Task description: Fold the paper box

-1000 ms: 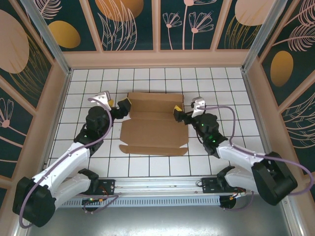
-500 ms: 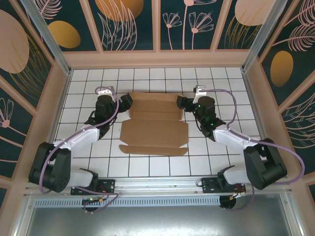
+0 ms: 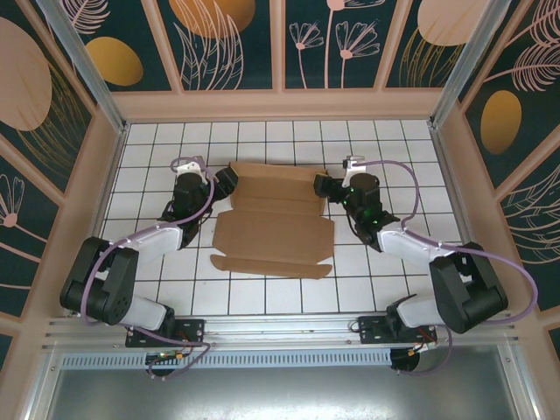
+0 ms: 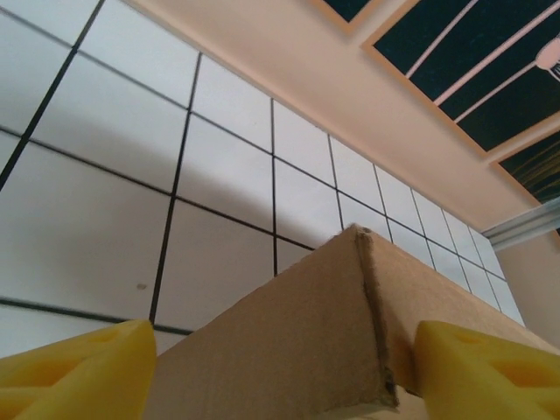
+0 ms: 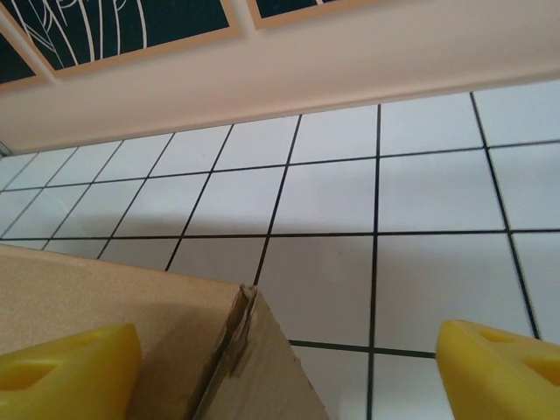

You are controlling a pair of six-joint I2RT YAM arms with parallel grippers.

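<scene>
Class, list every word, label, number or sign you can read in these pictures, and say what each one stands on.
There is no readable text in any view.
The paper box is plain brown cardboard with no print.
The wall panels carry only leaf, flower and circle patterns.
The table tiles show only black grid lines.

Left arm (image 3: 144, 243): white shell links between black joint housings, with a large rounded black shoulder block.
Right arm (image 3: 407, 249): the same white links and black joints, and small green lights on the black forearm section.
Cables (image 3: 185, 159): pale lilac, running along each arm and looping clear of it.
Fingers (image 4: 79, 372): bright yellow, blocky and matte, with a shallow moulded recess in the face.
Bases (image 3: 175, 331): black mounts on a silver rail at the near edge.
</scene>
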